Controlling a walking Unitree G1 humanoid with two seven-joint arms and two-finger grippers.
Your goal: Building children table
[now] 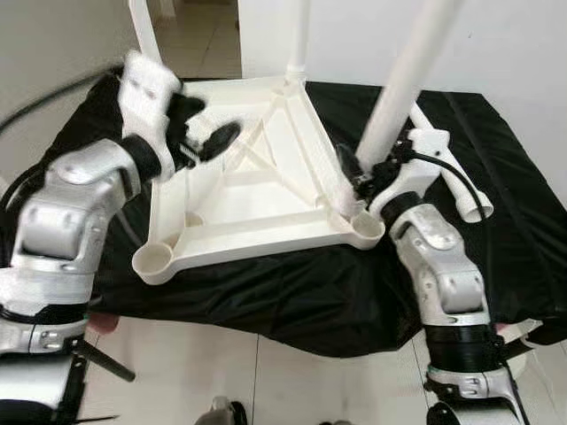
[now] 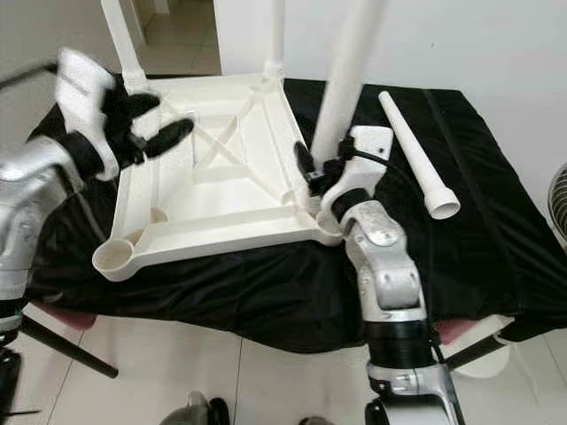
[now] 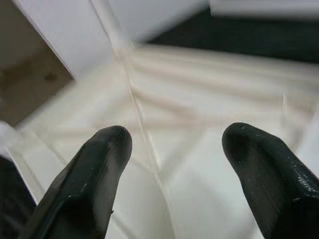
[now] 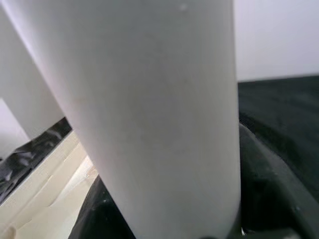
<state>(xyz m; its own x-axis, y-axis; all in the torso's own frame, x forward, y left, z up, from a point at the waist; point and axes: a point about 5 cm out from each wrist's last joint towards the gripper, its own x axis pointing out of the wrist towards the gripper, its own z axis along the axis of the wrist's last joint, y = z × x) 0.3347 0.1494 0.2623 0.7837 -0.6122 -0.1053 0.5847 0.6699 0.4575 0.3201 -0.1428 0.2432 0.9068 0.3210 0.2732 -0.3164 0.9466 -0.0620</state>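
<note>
Black cloth (image 1: 496,221) drapes the whole desk, its folds hanging over the near edge above a pale tiled floor (image 1: 266,381). On the cloth lies the white plastic tabletop (image 1: 257,204), flipped underside up, its ribs crossing in the middle and a round socket at each corner; the near left socket (image 1: 152,259) stands empty. Two white legs rise from it: one at the far left corner (image 1: 144,27) and one at the far right corner (image 1: 297,40); a thick third one is held over the near right corner (image 1: 403,80), not yet in its socket, leaning a little to the right. A fourth leg (image 2: 416,150) lies loose on the cloth to the right of the tabletop, well apart from the sockets, its wide open end toward the near side. The right claw (image 1: 354,177) is clamped around the base of the thick leg, just above its socket; in the right wrist view that leg (image 4: 149,109) sits between the black fingers (image 4: 269,189). The left claw (image 1: 205,140) hovers over the far left part of the tabletop with its fingers (image 3: 94,174) spread wide and holding nothing, the ribbed white underside (image 3: 189,149) lying just beyond them.
</note>
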